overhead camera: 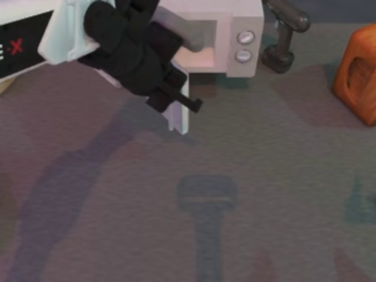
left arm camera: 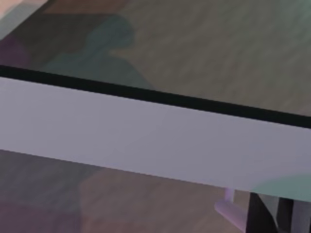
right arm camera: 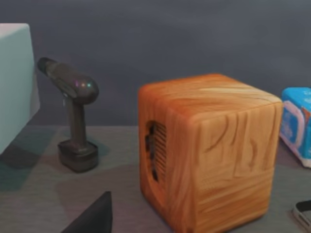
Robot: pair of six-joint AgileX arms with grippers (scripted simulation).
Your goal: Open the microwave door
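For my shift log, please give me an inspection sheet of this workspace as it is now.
Surface: grey mottled table, with shadows.
Job's things: microwave at the back; microwave door swung out, cavity showing.
Clutter: drill, orange wooden box, blue packet.
Hands: left hand at the door's edge; right hand not in the top view.
Cables: nothing seen.
Surroundings: dark wall behind.

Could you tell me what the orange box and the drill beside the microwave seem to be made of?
The orange box looks like varnished wood: streaked grain runs over its glossy faces, with a slatted opening on one side. The drill looks like dark, smooth plastic or metal with a soft sheen; which one is unclear. The microwave has a plain white matte shell, probably painted metal or plastic.
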